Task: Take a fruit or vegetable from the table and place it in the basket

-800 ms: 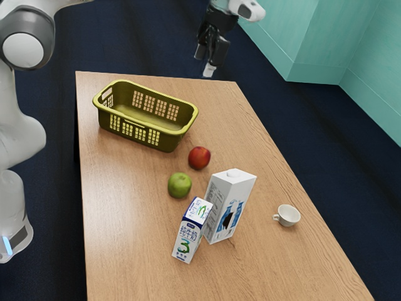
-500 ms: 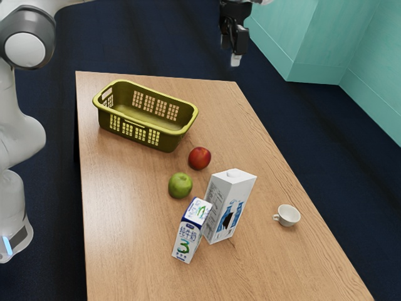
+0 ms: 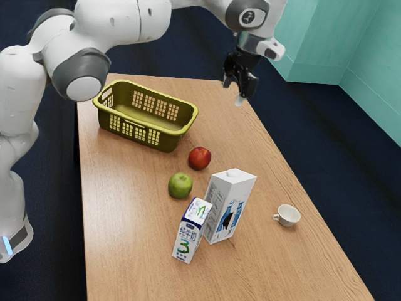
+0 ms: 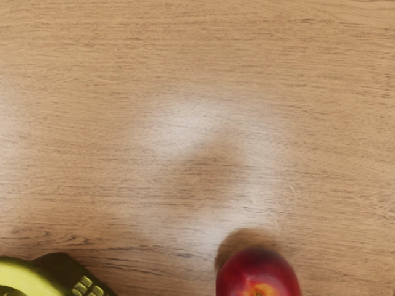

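Black and raised above the table's far part, my gripper (image 3: 234, 93) is open in the exterior view, with nothing between its fingers. A red fruit (image 3: 199, 158) lies on the wood beside the basket's near corner, and a green apple (image 3: 180, 185) rests close to it. The yellow-green basket (image 3: 143, 139) stands upright, its inside bare where visible. In the wrist view, the red fruit (image 4: 259, 275) appears along with a corner of the basket (image 4: 28, 277).
A tall white carton (image 3: 229, 204) and a smaller blue-and-white milk carton (image 3: 192, 231) stand near the green apple. A white cup (image 3: 288, 215) sits toward the exterior view's right, near an edge of the wooden table (image 3: 138, 251).
My gripper has shifted toward the exterior view's right and, most recently, down in that view, with more of the arm now showing above the basket.
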Controlling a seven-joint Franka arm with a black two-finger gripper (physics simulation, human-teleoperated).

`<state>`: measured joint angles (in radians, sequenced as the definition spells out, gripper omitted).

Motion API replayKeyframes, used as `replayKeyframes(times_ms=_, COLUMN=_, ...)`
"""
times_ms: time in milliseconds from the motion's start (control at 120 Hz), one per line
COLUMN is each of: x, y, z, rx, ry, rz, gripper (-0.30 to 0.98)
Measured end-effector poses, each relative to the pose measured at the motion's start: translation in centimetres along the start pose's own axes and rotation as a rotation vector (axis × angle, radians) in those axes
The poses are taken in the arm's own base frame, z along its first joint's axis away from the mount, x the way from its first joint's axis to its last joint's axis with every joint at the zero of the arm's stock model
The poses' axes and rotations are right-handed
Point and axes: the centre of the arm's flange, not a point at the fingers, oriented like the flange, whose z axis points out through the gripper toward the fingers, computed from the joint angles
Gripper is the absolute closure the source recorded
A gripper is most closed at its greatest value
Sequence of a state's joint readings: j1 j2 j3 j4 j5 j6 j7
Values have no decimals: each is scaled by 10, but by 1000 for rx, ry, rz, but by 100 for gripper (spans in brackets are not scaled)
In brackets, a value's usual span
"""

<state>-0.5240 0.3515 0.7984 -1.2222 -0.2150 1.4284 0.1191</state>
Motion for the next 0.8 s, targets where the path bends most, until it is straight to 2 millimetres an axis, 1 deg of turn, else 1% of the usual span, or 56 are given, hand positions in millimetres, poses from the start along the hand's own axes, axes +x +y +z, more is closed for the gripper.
replayKeyframes(times_ms=17, x=1, y=5, z=6, rx=-11, ry=-8, rz=10, gripper=2)
replayKeyframes(times_ms=50, x=-6, y=22, z=18, rx=-50, ry=-26, rz=47, gripper=2)
replayKeyframes(times_ms=125, x=-32, y=69, z=38, rx=-128, ry=-71, rz=144, gripper=2)
replayKeyframes(times_ms=183, x=-52, y=102, z=57, rx=-155, ry=-109, rz=204, gripper=2)
replayKeyframes(times_ms=217, x=-64, y=117, z=60, rx=-172, ry=-116, rz=237, gripper=2)
replayKeyframes(times_ms=267, x=-75, y=132, z=59, rx=-176, ry=-113, rz=272, gripper=2)
replayKeyframes(times_ms=317, x=-81, y=140, z=70, rx=-165, ry=-129, rz=285, gripper=2)
replayKeyframes(times_ms=367, x=-82, y=140, z=76, rx=-148, ry=-136, rz=283, gripper=2)
replayKeyframes(times_ms=500, x=-81, y=132, z=82, rx=-114, ry=-149, rz=258, gripper=2)
replayKeyframes(times_ms=533, x=-83, y=132, z=84, rx=-108, ry=-164, rz=258, gripper=2)
replayKeyframes(times_ms=567, x=-86, y=137, z=85, rx=-98, ry=-178, rz=265, gripper=2)
replayKeyframes(times_ms=583, x=-89, y=141, z=83, rx=-88, ry=-180, rz=276, gripper=2)
replayKeyframes(times_ms=608, x=-92, y=147, z=75, rx=-73, ry=-174, rz=294, gripper=2)
replayKeyframes(times_ms=658, x=-95, y=154, z=22, rx=-52, ry=-93, rz=324, gripper=2)
replayKeyframes(times_ms=692, x=-98, y=151, z=-1, rx=-36, ry=-65, rz=325, gripper=2)
replayKeyframes(times_ms=725, x=-99, y=145, z=-13, rx=-21, ry=-56, rz=314, gripper=2)
replayKeyframes(times_ms=800, x=-103, y=119, z=-28, rx=-17, ry=-58, rz=288, gripper=2)
